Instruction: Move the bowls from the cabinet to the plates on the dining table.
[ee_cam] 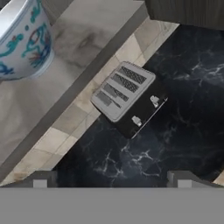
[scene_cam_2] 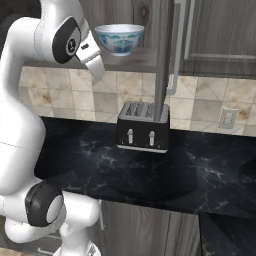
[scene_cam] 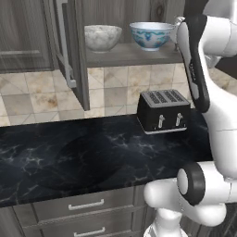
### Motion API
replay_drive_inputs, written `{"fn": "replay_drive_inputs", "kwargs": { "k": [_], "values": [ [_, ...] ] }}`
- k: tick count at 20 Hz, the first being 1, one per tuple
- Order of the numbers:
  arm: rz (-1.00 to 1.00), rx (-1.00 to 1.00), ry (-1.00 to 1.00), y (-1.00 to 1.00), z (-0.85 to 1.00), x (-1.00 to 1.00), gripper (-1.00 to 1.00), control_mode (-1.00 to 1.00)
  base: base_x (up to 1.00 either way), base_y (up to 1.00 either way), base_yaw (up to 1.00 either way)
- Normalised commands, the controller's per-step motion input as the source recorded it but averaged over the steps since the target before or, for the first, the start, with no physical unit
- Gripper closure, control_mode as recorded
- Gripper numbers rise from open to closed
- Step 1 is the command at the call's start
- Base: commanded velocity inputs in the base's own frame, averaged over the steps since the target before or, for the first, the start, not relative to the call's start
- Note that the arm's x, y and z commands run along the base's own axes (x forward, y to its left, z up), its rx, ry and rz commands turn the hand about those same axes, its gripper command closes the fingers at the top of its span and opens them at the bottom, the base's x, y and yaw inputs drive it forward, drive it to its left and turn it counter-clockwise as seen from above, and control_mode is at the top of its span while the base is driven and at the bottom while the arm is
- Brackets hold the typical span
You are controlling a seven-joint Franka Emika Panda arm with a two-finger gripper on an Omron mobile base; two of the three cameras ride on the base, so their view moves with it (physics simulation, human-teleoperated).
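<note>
Both bowls sit side by side on the open shelf of the cabinet (scene_cam: 129,54), neither yet lifted. The marbled bowl (scene_cam: 102,37) stands to the left in the left base view, the patterned bowl (scene_cam: 151,35) to its right, a small gap between them. The cabinet door (scene_cam: 74,51) hangs swung open at the shelf's left end, its long bar handle facing out.

In the hand view the patterned bowl (ee_cam: 22,39) fills the upper left corner, upright on the shelf board, while the camera looks down past the shelf edge to what lies below. The gripper (ee_cam: 111,178) shows its two finger tips (ee_cam: 40,179) at the bottom, set well apart with nothing between them, so the jaws are spread and empty. From this I judge the hand is raised near shelf height, just beside the patterned bowl, not touching it.

Below the shelf a black toaster (scene_cam: 164,110) stands on the black counter (scene_cam: 69,157) against the tiled wall (scene_cam: 111,88), with grey drawers (scene_cam: 85,205) under the counter.

The step in hand appears to be the first pick: reaching for the patterned bowl. The next move calls for turning the hand towards the bowl, bringing one finger inside the rim and one outside, then closing and lifting clear of the shelf without nudging the marbled bowl.
</note>
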Motion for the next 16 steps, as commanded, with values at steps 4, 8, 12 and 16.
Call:
{"fn": "replay_drive_inputs", "kwargs": {
  "k": [4, 8, 12, 16],
  "values": [
    [-0.11, 0.0, -0.01, 0.0, 0.34, 0.38, -1.0, -1.0, 0.0, 0.0, 0.0],
    [-0.07, 0.02, -0.03, -0.04, 0.24, 0.22, -1.0, -1.0, 0.0, 0.0, 0.0],
    [0.0, 0.0, -0.04, -0.12, 0.01, 0.48, -1.0, -1.0, 0.0, 0.0, 0.0],
    [0.0, 0.0, -0.05, -0.14, 0.0, 0.55, -1.0, -1.0, 0.0, 0.0, 0.0]
  ]
}}
